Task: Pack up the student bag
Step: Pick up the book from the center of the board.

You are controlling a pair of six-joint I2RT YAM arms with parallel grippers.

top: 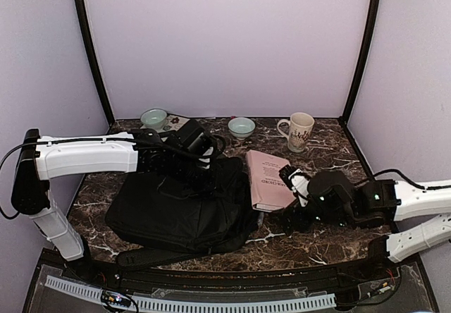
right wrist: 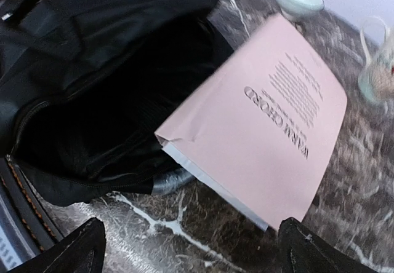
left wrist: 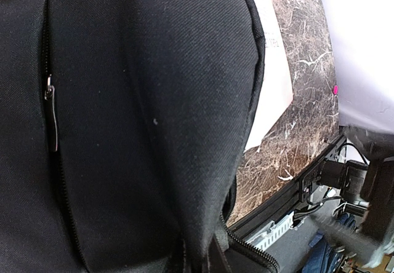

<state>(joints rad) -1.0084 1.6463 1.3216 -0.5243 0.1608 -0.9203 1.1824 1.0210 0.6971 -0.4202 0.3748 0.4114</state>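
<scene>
Loading the pink book looks like the step in hand: the student bag lies left of the table's centre, its mouth gaping toward 3 o'clock, where the book rests with 1 corner at the opening. My left gripper is pressed together, apparently pinching fabric at the bag's 3 o'clock edge, while my right gripper hangs spread wide over the book's near end. Next I'd need those 2 fingers around that end, then a push toward 9 o'clock into the bag.
</scene>
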